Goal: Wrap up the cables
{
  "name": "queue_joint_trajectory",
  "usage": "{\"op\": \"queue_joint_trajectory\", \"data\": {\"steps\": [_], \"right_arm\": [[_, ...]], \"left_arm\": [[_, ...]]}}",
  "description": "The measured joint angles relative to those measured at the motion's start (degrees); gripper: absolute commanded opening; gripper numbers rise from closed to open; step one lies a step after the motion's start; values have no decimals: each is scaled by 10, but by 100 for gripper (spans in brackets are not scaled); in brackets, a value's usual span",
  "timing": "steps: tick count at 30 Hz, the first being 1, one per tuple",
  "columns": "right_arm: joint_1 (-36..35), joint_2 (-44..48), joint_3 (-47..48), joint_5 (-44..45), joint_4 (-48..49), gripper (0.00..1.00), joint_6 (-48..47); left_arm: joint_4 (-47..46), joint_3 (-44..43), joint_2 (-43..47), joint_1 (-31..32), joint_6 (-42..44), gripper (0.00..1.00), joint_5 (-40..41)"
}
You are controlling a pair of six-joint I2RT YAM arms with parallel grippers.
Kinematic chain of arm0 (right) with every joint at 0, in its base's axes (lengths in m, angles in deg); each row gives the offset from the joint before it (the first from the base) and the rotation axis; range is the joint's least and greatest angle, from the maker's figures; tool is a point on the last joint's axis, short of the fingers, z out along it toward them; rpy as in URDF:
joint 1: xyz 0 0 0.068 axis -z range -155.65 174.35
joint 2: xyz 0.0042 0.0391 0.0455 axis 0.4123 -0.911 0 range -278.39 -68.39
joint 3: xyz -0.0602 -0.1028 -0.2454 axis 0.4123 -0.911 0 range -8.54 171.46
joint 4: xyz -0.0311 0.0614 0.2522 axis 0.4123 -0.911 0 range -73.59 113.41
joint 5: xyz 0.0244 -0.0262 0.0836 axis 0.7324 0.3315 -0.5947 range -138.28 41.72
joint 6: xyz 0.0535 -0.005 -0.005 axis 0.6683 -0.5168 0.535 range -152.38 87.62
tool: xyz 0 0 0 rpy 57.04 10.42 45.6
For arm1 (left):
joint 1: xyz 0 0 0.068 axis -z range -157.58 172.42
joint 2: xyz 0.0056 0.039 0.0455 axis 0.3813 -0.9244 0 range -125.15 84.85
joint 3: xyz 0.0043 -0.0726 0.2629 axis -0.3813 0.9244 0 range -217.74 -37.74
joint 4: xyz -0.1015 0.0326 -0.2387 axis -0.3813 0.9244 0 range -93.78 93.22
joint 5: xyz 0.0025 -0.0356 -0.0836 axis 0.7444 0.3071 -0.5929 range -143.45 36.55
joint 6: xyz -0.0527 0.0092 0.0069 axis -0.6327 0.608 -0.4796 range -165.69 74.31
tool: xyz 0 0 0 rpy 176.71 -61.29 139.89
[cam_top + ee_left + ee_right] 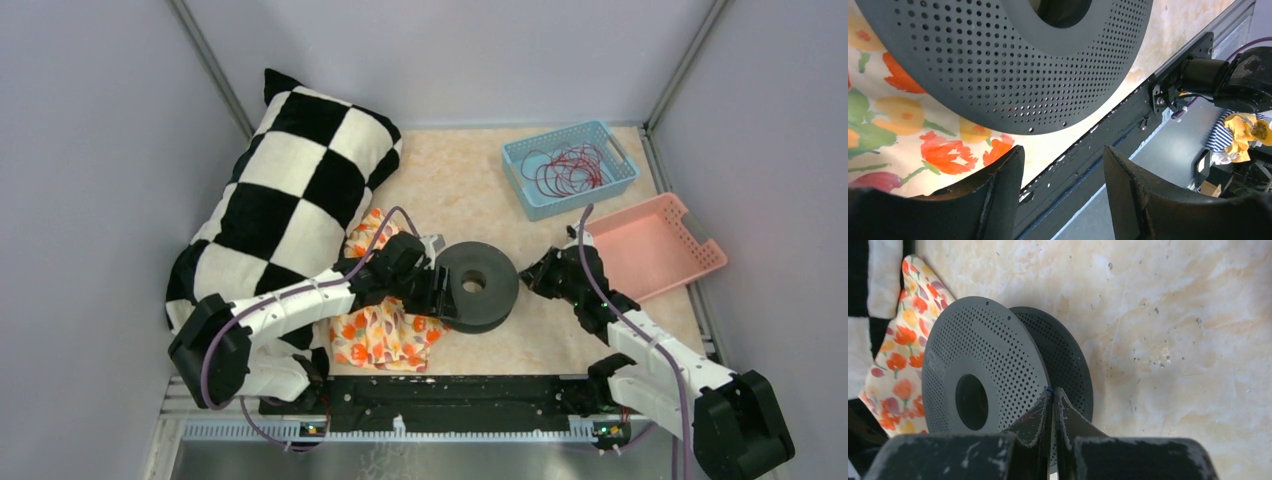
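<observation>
The left gripper (1063,148) is seen with its jaws parted to a moderate gap, and nothing is held between them. Just ahead of its fingertips the perforated flange of a dark grey spool (495,295) is found, partly resting over a floral cloth (375,335). No contact between fingers and flange can be confirmed.

The spool appears to lie flat with its bore facing up, and it is flanked by both grippers: it lies to the right of the left gripper and to the left of the right one. No wire can be made out on its core.

The right gripper (1053,392) is shown with its fingers pressed together, their tips close against the rim of the upper flange. A tiny blue speck is visible at the tips. Whether a strand is nipped there cannot be told.

The only thin wire that can be plainly made out is a red tangle, taken here to be the cables (568,168). It is held in a blue basket (518,180), beyond the right gripper and slightly to its right (a pink basket (645,250) sits just beside that gripper on the same side). The tangle is loosely coiled, so no single long axis is offered. The right arm is judged clearly the nearer, and any fetching reach would be directed away from the spool.
</observation>
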State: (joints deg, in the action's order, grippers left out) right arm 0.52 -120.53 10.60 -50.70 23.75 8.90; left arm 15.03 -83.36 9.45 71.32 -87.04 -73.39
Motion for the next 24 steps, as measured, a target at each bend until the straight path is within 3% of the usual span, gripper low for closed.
{"op": "queue_joint_trajectory", "data": {"steps": [12,24], "right_arm": [[0,14,-27,4,5,0,185],[0,4,1,47,-80,0,145]], "left_arm": [[-73,0,-32,1,-35,63,-26],[-82,0,-40,2,-35,63,-27]]}}
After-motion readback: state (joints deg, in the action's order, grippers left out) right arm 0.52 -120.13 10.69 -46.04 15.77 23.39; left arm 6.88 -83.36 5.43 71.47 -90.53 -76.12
